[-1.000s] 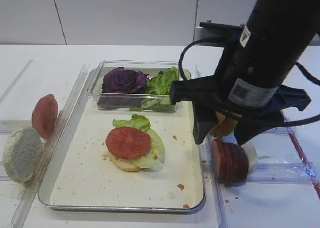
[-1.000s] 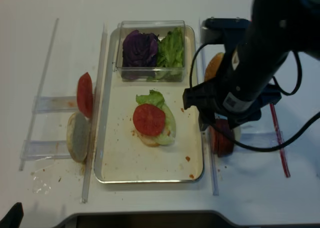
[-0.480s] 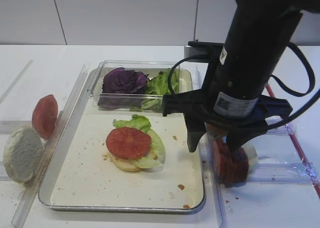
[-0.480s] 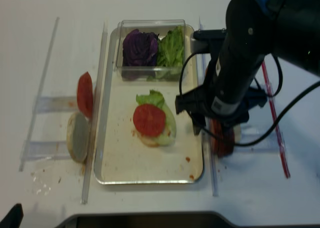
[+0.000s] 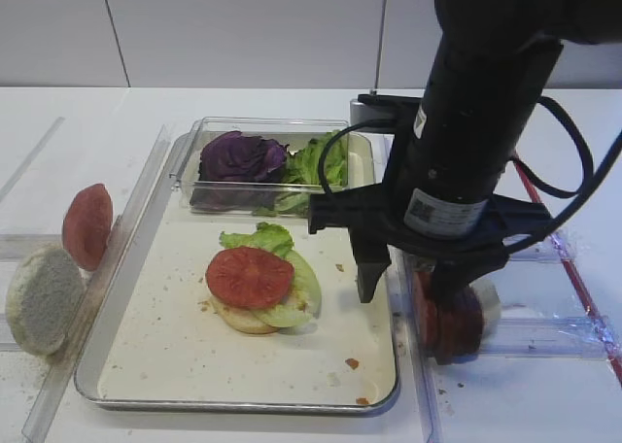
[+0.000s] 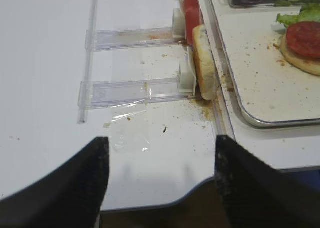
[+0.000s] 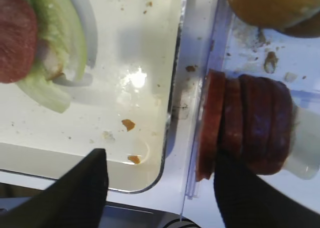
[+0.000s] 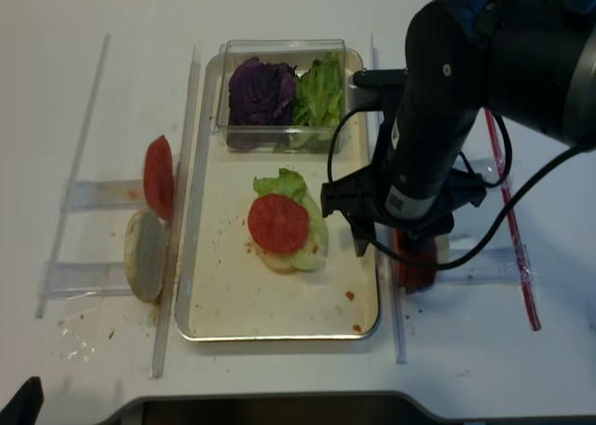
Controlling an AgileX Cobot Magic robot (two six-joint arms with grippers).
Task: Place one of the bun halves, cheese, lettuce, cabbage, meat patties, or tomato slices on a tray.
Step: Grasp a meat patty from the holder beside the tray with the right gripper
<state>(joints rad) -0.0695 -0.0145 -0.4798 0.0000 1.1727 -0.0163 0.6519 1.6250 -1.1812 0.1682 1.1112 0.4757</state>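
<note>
My right gripper [image 5: 413,289] [image 7: 160,188] [image 8: 391,253] is open and low over the tray's right rim. Its left finger hangs over the cream tray [image 5: 185,360] [image 7: 125,48] [image 8: 233,299]. The right finger overlaps a row of upright meat patties [image 5: 455,324] [image 7: 245,125] [image 8: 416,268] in a clear rack; the leftmost patty lies between the fingers. On the tray a tomato slice [image 5: 249,276] [image 8: 277,223] tops lettuce [image 5: 259,237] and a bun half [image 5: 241,320]. My left gripper [image 6: 160,183] is open and empty above the table's near edge.
A clear box at the tray's far end holds purple cabbage [image 5: 241,157] [image 8: 261,89] and lettuce [image 5: 317,161]. Left of the tray, a rack holds an upright tomato slice [image 5: 87,225] and a pale bun half [image 5: 44,299] [image 6: 204,63]. A golden bun [image 7: 270,5] sits beyond the patties.
The right arm has swung left and come down, bringing its open gripper over the tray rim and the patties. The food has not moved.
</note>
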